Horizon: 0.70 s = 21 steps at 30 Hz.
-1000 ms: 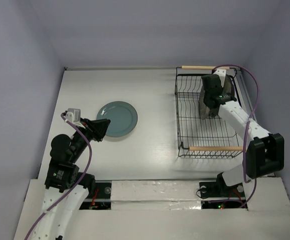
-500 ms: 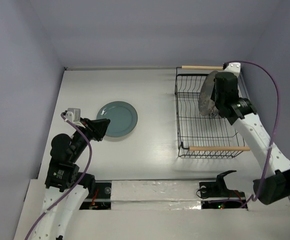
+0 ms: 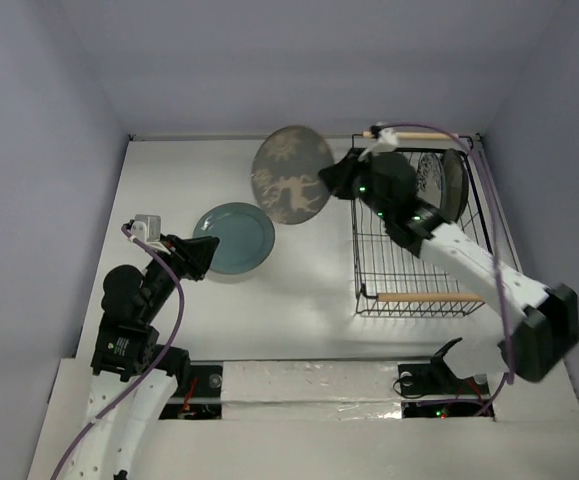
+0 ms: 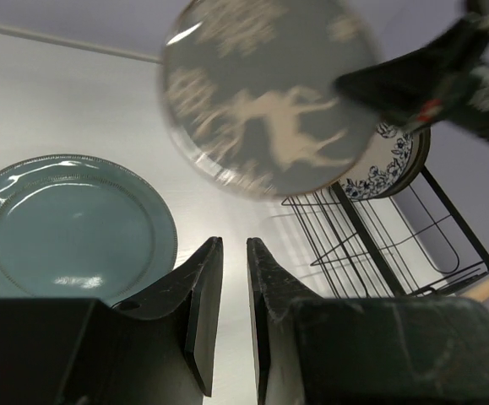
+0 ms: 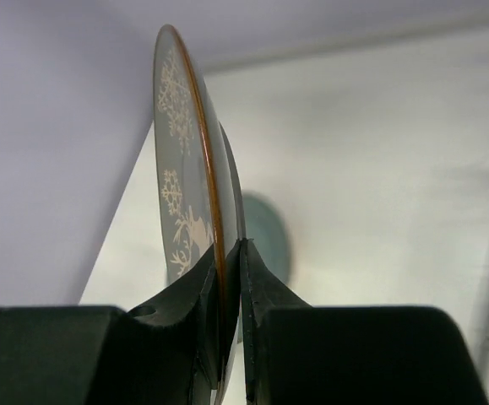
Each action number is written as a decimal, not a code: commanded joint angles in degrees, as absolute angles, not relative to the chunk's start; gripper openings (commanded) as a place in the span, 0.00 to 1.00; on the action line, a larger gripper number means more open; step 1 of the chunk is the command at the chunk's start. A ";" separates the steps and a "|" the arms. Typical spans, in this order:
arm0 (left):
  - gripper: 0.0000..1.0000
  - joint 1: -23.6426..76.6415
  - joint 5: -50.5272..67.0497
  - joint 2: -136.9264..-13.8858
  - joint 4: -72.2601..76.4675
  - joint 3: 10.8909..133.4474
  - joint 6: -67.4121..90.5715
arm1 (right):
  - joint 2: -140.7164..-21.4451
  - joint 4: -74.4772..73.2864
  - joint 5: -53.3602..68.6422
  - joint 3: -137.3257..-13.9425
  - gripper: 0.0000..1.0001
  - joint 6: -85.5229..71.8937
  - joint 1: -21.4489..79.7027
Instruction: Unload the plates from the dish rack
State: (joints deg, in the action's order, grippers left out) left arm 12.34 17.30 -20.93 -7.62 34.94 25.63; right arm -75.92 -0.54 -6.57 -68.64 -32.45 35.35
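Observation:
My right gripper (image 3: 337,184) is shut on the rim of the grey-brown plate with a pale pattern (image 3: 291,185) and holds it on edge in the air, left of the dish rack (image 3: 357,250). In the right wrist view the plate (image 5: 183,143) stands edge-on between the fingers (image 5: 231,250). The teal plate (image 3: 234,238) lies flat on the table. The white plate with dark floral pattern (image 3: 428,180) and a brown-rimmed plate (image 3: 455,185) stand in the far end of the rack. My left gripper (image 3: 207,255) rests empty at the teal plate's near left edge (image 4: 67,228), its jaws almost together (image 4: 234,246).
The black wire rack has wooden rod handles at its near end (image 3: 431,297) and far end (image 3: 409,134). Purple walls close in the white table (image 3: 299,290) on three sides. In the left wrist view the held plate (image 4: 269,93) hangs above the table left of the rack (image 4: 379,253).
My right gripper has lifted the grey-brown plate out of the rack and swung it left over the table. The left arm has not moved.

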 commanded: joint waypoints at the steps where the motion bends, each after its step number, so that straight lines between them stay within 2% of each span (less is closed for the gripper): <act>1: 0.15 11.78 17.14 -21.01 -5.36 34.72 25.75 | -83.37 17.64 2.64 -72.07 0.00 -44.63 38.84; 7: 0.15 11.25 17.49 -20.83 -5.19 34.54 25.66 | -96.12 24.43 2.46 -72.68 0.00 -52.46 42.36; 17: 0.15 11.25 17.93 -20.66 -4.92 34.54 25.66 | -109.07 31.29 3.16 -71.90 0.00 -61.69 44.21; 19: 0.15 11.25 18.02 -20.57 -4.92 34.54 25.75 | -110.74 31.81 3.16 -71.72 0.06 -61.96 44.21; 21: 0.15 11.25 18.02 -20.39 -4.92 34.54 25.84 | -112.14 31.90 3.95 -71.81 0.15 -61.96 44.73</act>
State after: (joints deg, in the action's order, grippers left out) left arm 11.51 17.39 -20.91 -7.60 34.94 25.63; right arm -112.90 19.16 2.28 -68.64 -58.37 43.68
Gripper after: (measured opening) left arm 0.149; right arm 0.153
